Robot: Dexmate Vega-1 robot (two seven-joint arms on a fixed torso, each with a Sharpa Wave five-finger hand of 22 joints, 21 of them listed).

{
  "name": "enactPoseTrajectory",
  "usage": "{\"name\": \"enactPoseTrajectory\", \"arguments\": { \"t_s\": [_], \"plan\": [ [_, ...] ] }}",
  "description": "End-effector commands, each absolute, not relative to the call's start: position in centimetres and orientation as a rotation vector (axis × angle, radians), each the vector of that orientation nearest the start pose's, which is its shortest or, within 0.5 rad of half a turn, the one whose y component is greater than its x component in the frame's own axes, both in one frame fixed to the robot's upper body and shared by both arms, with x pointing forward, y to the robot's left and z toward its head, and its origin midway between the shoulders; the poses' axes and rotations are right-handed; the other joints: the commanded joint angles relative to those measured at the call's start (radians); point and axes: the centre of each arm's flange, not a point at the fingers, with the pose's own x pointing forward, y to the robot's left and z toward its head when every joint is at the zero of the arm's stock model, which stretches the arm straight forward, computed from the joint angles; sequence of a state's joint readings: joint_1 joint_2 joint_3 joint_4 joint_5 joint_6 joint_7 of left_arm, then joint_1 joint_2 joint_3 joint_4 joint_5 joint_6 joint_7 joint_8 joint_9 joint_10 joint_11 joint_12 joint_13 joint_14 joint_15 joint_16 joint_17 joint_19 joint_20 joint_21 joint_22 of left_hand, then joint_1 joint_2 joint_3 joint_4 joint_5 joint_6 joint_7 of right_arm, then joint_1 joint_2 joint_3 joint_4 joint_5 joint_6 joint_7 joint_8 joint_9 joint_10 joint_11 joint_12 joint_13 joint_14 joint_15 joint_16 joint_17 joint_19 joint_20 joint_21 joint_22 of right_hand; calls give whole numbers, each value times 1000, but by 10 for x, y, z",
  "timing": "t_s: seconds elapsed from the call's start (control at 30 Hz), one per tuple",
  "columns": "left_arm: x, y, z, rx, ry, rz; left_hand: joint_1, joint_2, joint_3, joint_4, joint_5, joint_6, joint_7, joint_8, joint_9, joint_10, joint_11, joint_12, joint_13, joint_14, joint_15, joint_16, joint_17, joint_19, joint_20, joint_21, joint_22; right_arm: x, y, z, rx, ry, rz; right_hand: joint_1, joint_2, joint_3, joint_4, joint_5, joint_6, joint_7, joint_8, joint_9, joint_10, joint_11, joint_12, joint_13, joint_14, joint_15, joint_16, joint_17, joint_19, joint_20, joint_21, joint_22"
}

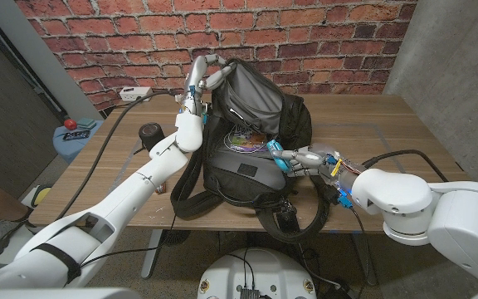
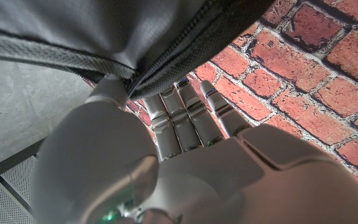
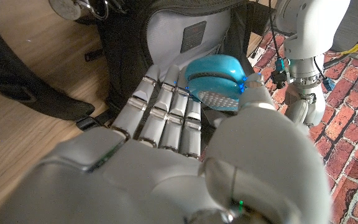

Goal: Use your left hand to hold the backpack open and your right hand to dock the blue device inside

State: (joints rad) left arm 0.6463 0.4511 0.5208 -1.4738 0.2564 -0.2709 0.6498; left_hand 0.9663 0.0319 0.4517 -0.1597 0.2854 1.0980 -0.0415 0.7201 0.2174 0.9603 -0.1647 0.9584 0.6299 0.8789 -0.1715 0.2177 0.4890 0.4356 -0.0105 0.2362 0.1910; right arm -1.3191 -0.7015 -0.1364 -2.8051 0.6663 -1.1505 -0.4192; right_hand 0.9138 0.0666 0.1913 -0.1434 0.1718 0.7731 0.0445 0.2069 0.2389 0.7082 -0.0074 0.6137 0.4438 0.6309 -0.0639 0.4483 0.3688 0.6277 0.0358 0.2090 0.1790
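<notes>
A black backpack (image 1: 251, 145) lies on the wooden table (image 1: 388, 124) with its top flap lifted. My left hand (image 1: 204, 76) grips the raised flap's zipper edge (image 2: 166, 56), fingers curled over it, holding the mouth open. My right hand (image 1: 305, 158) sits at the bag's right side and holds the blue device (image 3: 215, 81), a rounded turquoise piece with a dotted face, between thumb and fingers. The device (image 1: 279, 155) sits at the edge of the bag's opening, with the grey inner lining (image 3: 179, 37) just beyond it.
A black cylinder (image 1: 149, 133) stands on the table to the left of the bag. A white power strip (image 1: 136, 94) with cables lies at the far left edge. The bag's straps (image 1: 191, 195) hang over the front edge. A brick wall (image 1: 322, 33) stands behind.
</notes>
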Motion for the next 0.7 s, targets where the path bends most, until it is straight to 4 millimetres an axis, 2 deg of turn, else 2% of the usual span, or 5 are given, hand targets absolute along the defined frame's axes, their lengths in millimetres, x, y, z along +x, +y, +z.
{"name": "enactPoseTrajectory", "arguments": {
  "t_s": [0.03, 0.7],
  "plan": [
    [585, 192, 119, 506, -1196, 281, 2, 9, -2, 1, 10, -2, 5, 5, 5, -2, -6, 2, -2, 2, 1, -1, 4, 0, 2, -3, 2, 381, -146, -30, -465, -172, 293, 24, 30, -3, -4, 7, 7, -7, 3, 5, -6, 3, -3, 1, -3, -28, -3, 5, -1, 0, 2, 4],
    [591, 194, 121, 470, -1208, 265, 1, 11, -1, 2, 11, -8, 6, 6, 7, -10, -7, 4, 4, 0, 1, -3, 4, -1, 2, -4, 2, 411, -124, -27, -507, -150, 327, 28, 34, -4, -4, 5, 5, -1, 3, 4, -12, 9, -6, 1, -6, -21, -4, 6, -7, 5, 2, 4]
  ]
}}
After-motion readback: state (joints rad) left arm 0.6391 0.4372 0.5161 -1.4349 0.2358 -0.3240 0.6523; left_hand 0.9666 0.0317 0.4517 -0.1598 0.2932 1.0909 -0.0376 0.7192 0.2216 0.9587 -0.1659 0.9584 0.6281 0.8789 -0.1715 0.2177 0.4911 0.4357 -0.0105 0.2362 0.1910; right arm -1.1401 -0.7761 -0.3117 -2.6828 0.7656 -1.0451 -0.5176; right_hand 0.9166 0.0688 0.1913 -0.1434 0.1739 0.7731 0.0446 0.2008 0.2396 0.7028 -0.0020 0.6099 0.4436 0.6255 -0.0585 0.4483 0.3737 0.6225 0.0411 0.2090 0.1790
